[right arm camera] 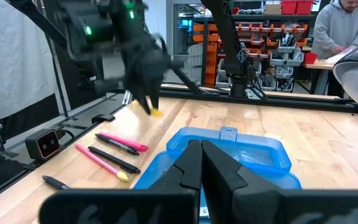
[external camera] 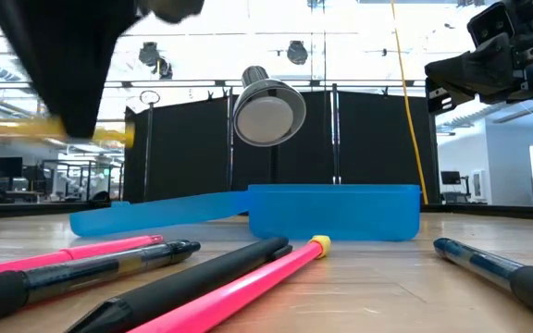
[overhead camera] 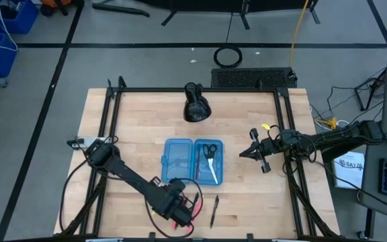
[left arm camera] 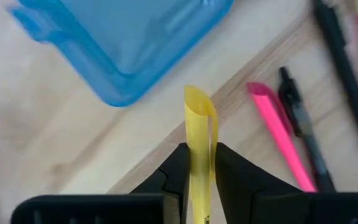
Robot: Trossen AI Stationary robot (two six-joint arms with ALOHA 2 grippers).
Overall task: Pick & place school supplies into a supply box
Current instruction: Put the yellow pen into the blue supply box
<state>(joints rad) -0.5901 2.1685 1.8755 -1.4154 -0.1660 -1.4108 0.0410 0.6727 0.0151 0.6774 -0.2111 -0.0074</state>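
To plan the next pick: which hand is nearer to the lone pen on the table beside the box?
Left. The left hand, shut on a yellow pen, is beside the lone pen; the right hand hovers beyond the supply box.

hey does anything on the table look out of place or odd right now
Nothing looks damaged or spilled. The supply box lies open and flat, scissors inside. Several pens still lie loose near the front edge, one black pen apart from the rest. The left gripper holds a yellow pen.
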